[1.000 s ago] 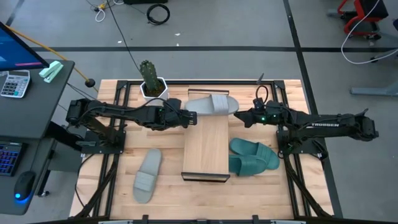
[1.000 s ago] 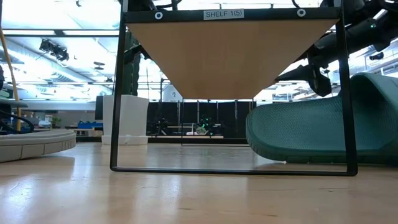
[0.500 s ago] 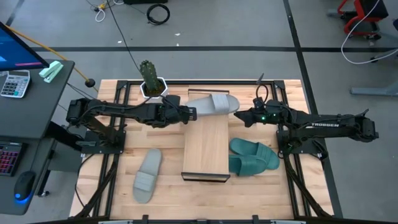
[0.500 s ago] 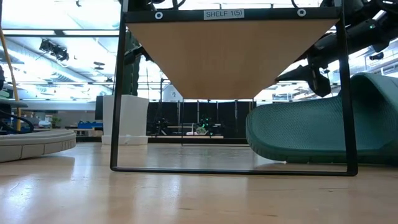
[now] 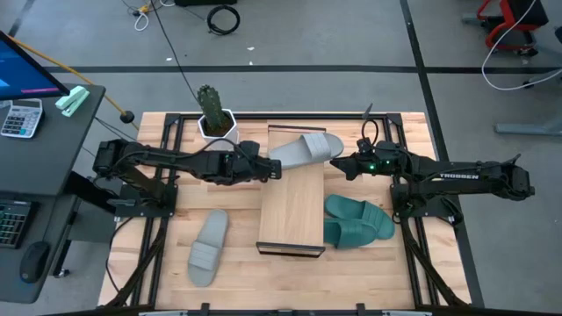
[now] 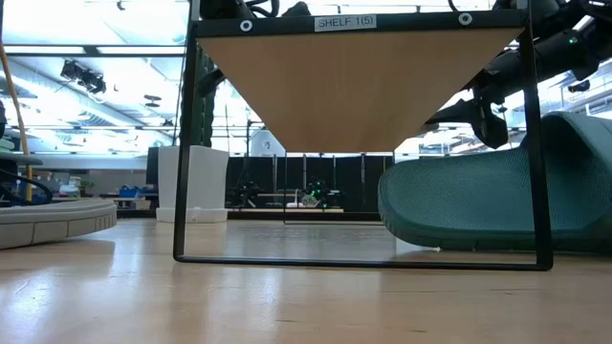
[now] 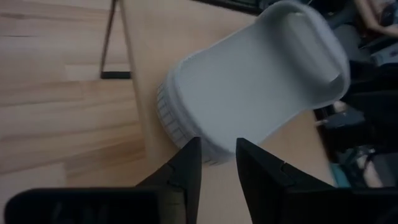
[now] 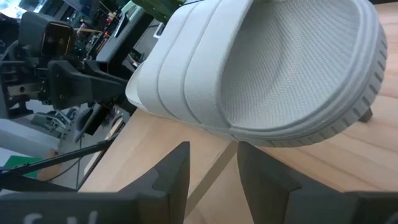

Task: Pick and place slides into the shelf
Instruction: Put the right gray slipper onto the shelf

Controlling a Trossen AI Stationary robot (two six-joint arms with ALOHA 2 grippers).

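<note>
Grey slide [image 5: 303, 147] across shelf [image 5: 291, 215] far end, heel pinched by left gripper [image 5: 269, 167]. Ease fully onto board before letting go. Right gripper [image 5: 342, 164] parted, empty, beside toe.

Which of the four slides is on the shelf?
The light grey slide at the shelf's far end; the other grey slide and the teal pair lie on the tabletop.

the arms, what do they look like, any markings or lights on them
Both arms are dark, near black, built of slim jointed segments. The right arm carries white TROSSEN lettering along its forearm, a small green light near its wrist and a thin black cable looping above the right gripper. The left arm shows no readable marking. The left gripper has two flat, dark, blade-like fingers.
</note>
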